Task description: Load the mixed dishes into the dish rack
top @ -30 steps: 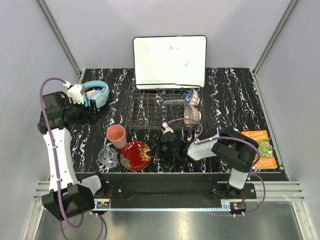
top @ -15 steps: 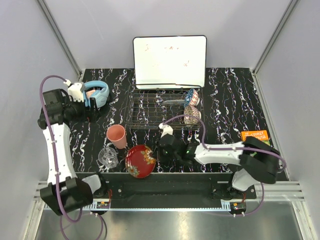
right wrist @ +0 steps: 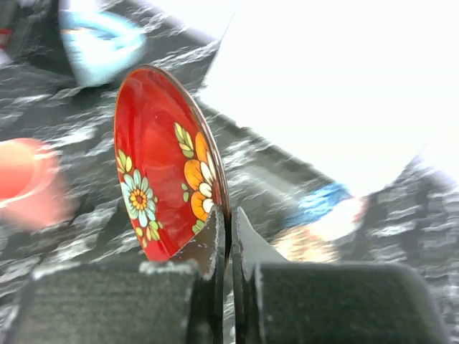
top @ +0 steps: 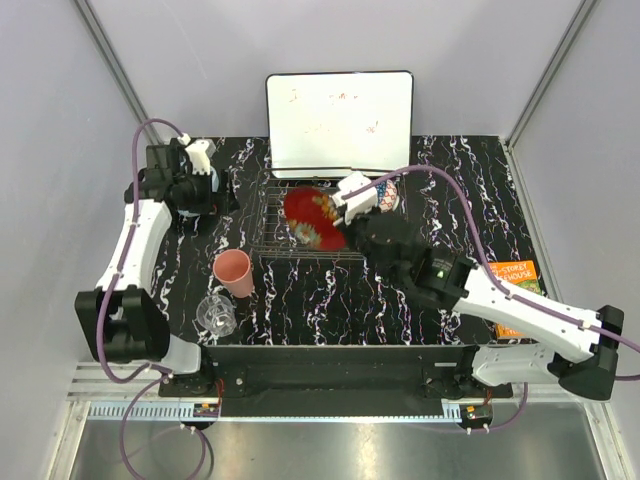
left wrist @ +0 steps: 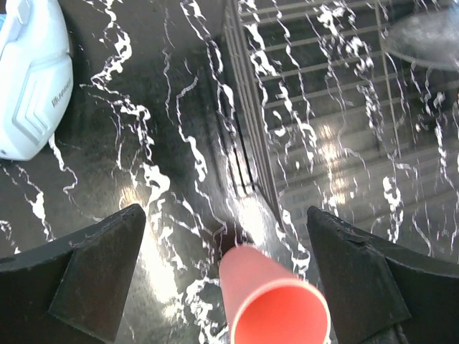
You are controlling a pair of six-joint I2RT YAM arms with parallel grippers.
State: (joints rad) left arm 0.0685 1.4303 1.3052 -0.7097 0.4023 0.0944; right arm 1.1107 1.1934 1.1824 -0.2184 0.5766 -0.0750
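Note:
My right gripper (top: 340, 226) is shut on the rim of the red floral plate (top: 312, 218), which it holds on edge above the dish rack (top: 278, 238). In the right wrist view the plate (right wrist: 161, 165) stands upright in the pinch of that gripper (right wrist: 229, 215). The blue patterned bowl (right wrist: 323, 203) and the beige patterned bowl (right wrist: 307, 244) show blurred behind it. The pink cup (top: 233, 272) and the clear glass mug (top: 216, 313) stand on the table left of the rack. My left gripper (left wrist: 224, 215) hangs open behind the pink cup (left wrist: 276, 304), not touching it. A clear glass dish (left wrist: 423, 36) lies in the rack.
A white whiteboard (top: 340, 120) leans behind the rack. A light-blue iron stands at the far left, under my left arm in the top view. An orange and green book (top: 518, 283) lies at the right edge, partly under my right arm.
My right gripper closed on the red plate at the near edge and carried it up and back over the rack. My left arm swung right and back, over the iron.

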